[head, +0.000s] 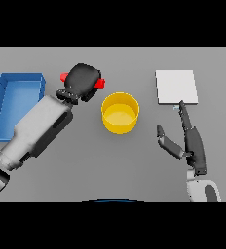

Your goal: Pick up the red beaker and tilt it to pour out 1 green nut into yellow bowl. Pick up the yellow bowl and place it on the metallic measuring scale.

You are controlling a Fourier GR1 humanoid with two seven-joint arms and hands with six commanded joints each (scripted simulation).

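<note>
The grey tabletop (pixel 134 165) carried everything, and at its far left edge sat a blue bin (pixel 17 104), which had no part in my job. Next in size came the square metal scale (pixel 176 86), lying flat at the far right, well apart from the other things. The yellow bowl (pixel 120 113) stood upright in the middle between bin and scale, and I could see no nut in it.

My left hand (pixel 82 81) was just beside the bowl's left rim, its fingers clenched around the red beaker (pixel 100 83), so that only bits of red showed on either side of my fist. Whether the beaker was lifted or resting I could not tell, and the green nuts inside it were hidden from me.

My right hand (pixel 185 141) lay idle below the scale, fingers straight and released, one tip touching or nearly touching the scale's near edge.

As I judged it, the pour was the step in hand. To do it well I needed the beaker's mouth above the bowl's middle before tipping, and then a slow tilt toward the right, stopping as soon as a single nut rolled out.
</note>
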